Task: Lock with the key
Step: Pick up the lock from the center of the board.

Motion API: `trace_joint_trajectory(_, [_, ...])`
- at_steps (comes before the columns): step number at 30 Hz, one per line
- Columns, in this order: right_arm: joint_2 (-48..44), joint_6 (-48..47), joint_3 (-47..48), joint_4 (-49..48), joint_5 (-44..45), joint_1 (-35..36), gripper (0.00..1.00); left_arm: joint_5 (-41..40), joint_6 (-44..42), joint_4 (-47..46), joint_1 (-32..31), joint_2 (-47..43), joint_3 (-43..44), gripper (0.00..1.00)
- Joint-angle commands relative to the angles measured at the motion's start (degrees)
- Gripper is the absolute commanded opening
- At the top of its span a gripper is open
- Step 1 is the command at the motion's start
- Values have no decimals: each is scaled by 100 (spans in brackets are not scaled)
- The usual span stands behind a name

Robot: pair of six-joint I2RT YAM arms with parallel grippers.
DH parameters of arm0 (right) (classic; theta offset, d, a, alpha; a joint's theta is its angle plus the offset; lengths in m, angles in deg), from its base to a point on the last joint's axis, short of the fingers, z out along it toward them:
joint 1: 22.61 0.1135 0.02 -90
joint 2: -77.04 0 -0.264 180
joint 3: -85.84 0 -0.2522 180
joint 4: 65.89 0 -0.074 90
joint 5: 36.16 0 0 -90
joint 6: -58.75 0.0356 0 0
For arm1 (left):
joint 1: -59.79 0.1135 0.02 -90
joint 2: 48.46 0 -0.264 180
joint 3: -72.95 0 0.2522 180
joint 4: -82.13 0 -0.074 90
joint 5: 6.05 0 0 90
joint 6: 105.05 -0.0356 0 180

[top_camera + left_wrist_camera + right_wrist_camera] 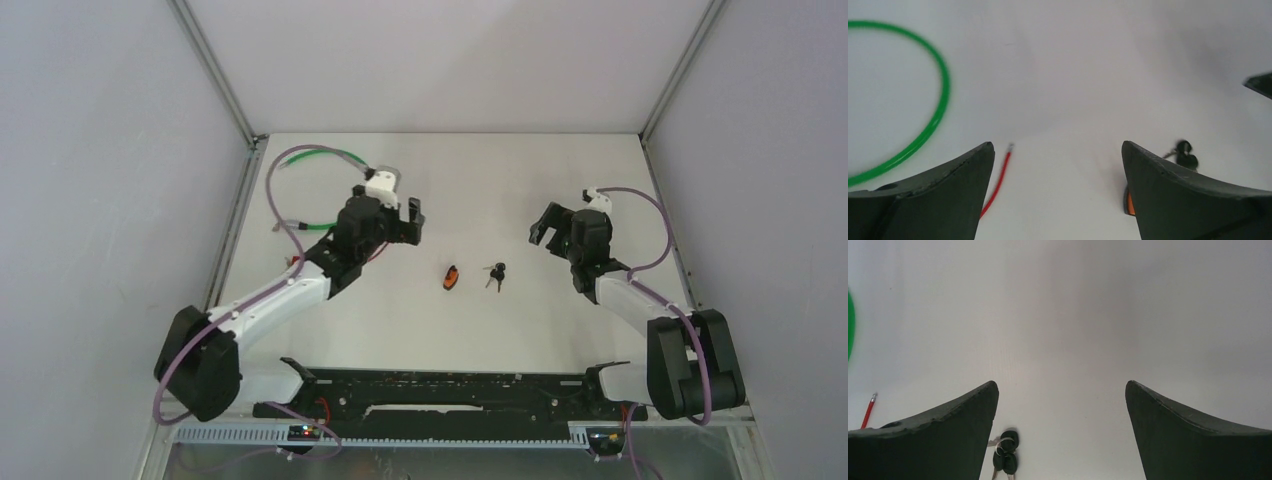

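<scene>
Left gripper: jaws spread wide, nothing between them; sits beyond and left of the small orange lock. Right gripper: also spread, empty; beyond and right of the lock. Black-headed keys lie just right of the lock, apart from it.

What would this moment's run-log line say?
left gripper: open, empty | right gripper: open, empty | orange lock: on table | keys: on table, apart from lock

Your table is plain white. Near its middle lies a small orange lock with a dark end, and just beside it keys with black heads. Toward the left edge you have a green cable and a thin red wire. The arms are white and black, trailing purple cables.
</scene>
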Motion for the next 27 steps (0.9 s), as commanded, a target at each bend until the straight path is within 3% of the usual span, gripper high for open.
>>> trace_joint_trajectory(1, [-130,306,237,-44,332,36,99,-1128,1051,414,547,-756,-387,100])
trace_joint_trajectory(7, [-63,746,257,-46,-4,-57,99,-2364,1825,1677,898,-1661,-623,100])
trace_joint_trajectory(14, [-114,454,317,113,104,-52,99,-3097,2231,1950,907,-3082,-1317,100])
trace_joint_trajectory(24, [-4,257,370,-45,-115,185,99,-3529,3278,1960,907,-2935,-1342,100])
trace_joint_trajectory(27, [329,316,814,553,140,189,99,-3682,3434,1609,907,-2938,-1443,100])
